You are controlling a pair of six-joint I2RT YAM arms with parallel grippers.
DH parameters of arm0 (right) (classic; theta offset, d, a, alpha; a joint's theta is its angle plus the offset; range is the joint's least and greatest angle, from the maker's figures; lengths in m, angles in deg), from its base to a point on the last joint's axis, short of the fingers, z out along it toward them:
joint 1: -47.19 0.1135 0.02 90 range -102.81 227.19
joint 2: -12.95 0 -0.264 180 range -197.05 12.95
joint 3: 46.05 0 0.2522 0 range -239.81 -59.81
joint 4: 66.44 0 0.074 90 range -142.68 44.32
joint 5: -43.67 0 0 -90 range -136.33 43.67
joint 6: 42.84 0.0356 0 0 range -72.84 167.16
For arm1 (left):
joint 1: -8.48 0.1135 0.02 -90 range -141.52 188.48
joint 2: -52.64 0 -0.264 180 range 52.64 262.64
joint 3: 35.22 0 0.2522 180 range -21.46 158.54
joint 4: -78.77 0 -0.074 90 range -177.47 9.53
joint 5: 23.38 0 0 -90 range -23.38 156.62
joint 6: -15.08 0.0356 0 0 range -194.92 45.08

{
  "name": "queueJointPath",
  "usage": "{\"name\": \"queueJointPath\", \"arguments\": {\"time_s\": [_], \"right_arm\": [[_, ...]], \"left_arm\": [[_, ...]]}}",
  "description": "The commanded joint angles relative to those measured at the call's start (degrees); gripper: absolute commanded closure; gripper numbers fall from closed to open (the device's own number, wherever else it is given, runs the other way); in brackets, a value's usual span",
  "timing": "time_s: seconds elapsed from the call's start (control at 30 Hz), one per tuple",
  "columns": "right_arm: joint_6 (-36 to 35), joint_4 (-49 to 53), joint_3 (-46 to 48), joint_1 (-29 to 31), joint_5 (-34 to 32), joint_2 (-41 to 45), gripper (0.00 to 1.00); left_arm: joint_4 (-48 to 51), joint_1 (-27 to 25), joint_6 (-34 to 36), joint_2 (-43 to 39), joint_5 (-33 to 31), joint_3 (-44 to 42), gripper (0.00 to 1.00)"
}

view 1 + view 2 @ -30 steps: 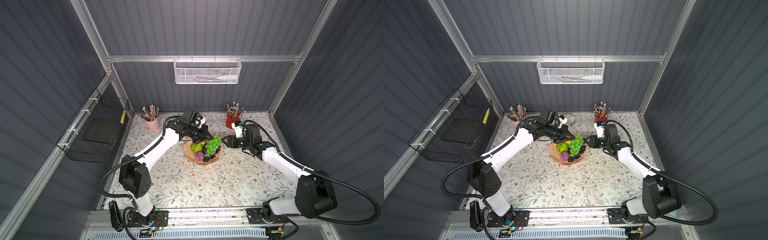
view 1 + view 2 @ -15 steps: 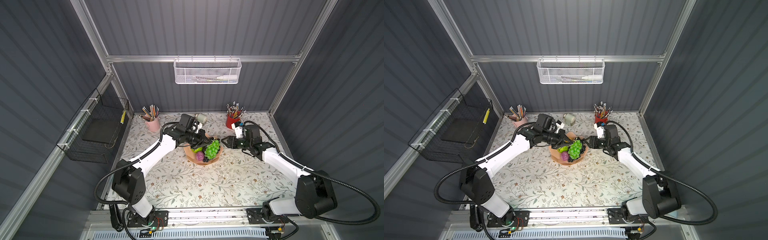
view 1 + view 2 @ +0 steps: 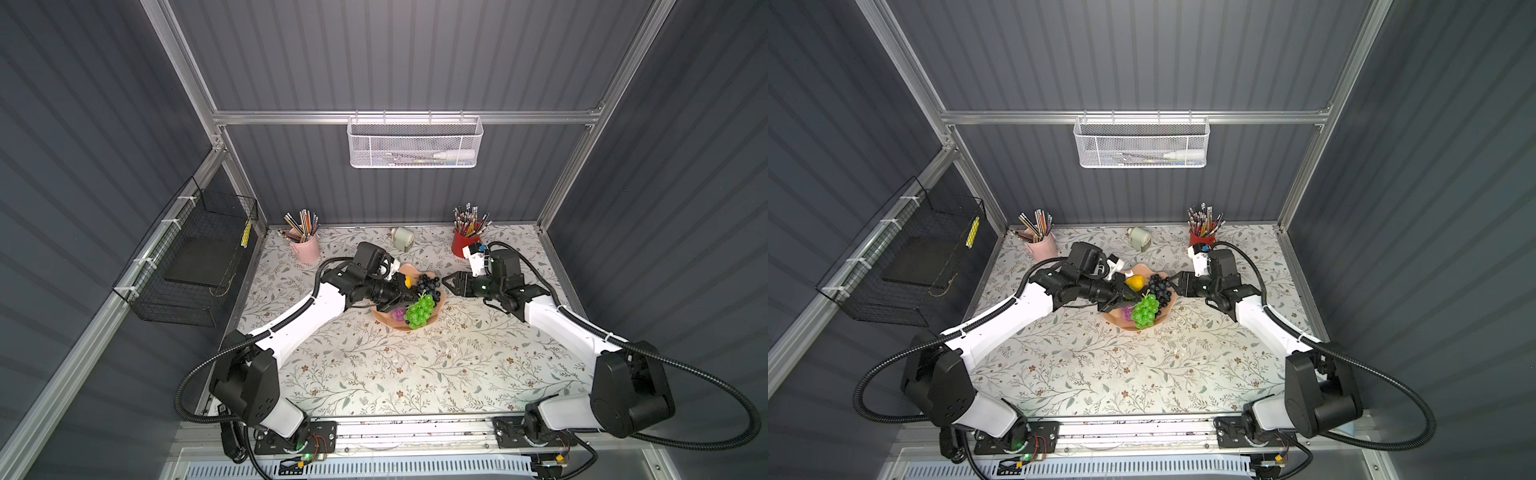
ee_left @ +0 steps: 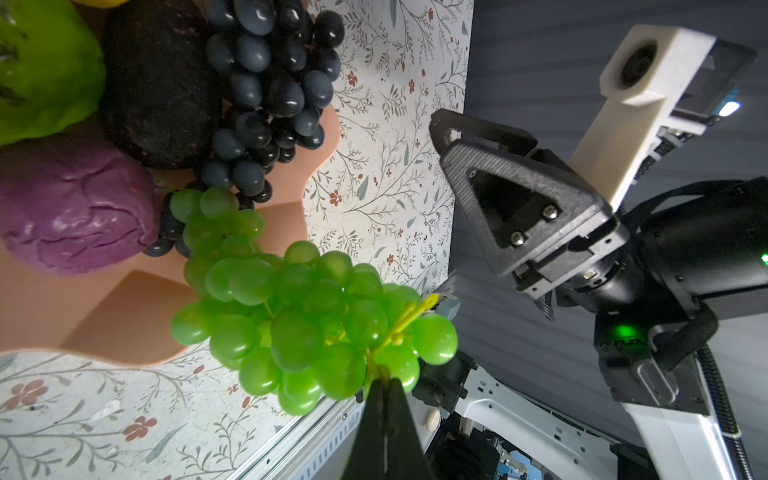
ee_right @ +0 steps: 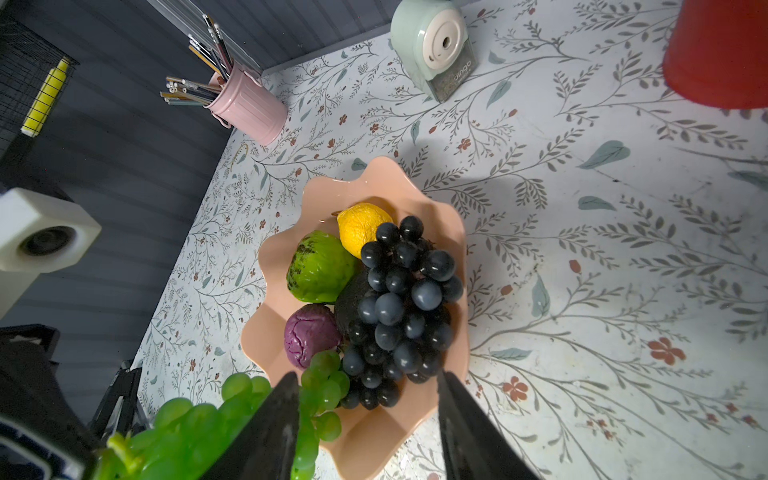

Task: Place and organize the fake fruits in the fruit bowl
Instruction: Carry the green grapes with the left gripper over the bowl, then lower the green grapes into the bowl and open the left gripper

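The peach-pink fruit bowl [image 3: 387,322] [image 3: 1116,322] [image 5: 374,168] stands mid-table. In it lie a yellow lemon [image 5: 361,224], a bumpy green ball [image 5: 320,268], a purple lump [image 5: 309,334], a black avocado [image 4: 162,83] and a dark grape bunch [image 3: 429,284] [image 5: 399,307]. My left gripper [image 4: 384,382] [image 3: 415,297] is shut on the stem of the green grape bunch [image 3: 420,311] [image 4: 299,307]. The bunch hangs over the bowl's front rim and reaches towards the purple lump. My right gripper [image 5: 368,376] [image 3: 449,284] stands open just right of the bowl, holding nothing.
A pink pencil cup [image 3: 306,249] stands at the back left and a red pencil cup [image 3: 464,245] at the back right. A pale green pencil sharpener [image 3: 402,239] sits between them. A black wire basket [image 3: 195,257] hangs on the left wall, a white mesh basket [image 3: 413,143] on the back wall.
My left gripper has drawn the green grape bunch from the bowl's back right side to its front rim. The right arm has not moved.
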Motion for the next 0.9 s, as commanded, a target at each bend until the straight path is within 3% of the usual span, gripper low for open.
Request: {"name": "queueJointPath", "arguments": {"time_s": [0.0,0.3,0.87], "right_arm": [[1.0,-2.4,0.8,0.1,1.3,2.3,0.45],[0.7,-1.0,-2.2,1.5,4.7,-0.7,0.45],[-4.3,2.5,-8.0,10.1,7.8,-8.6,0.46]], "left_arm": [[2.7,0.4,2.2,-2.5,-3.4,-0.5,1.0],[5.1,4.1,4.6,-4.5,-5.9,-4.9,1.0],[4.1,11.0,8.9,-3.2,-1.6,-9.6,1.0]]}}
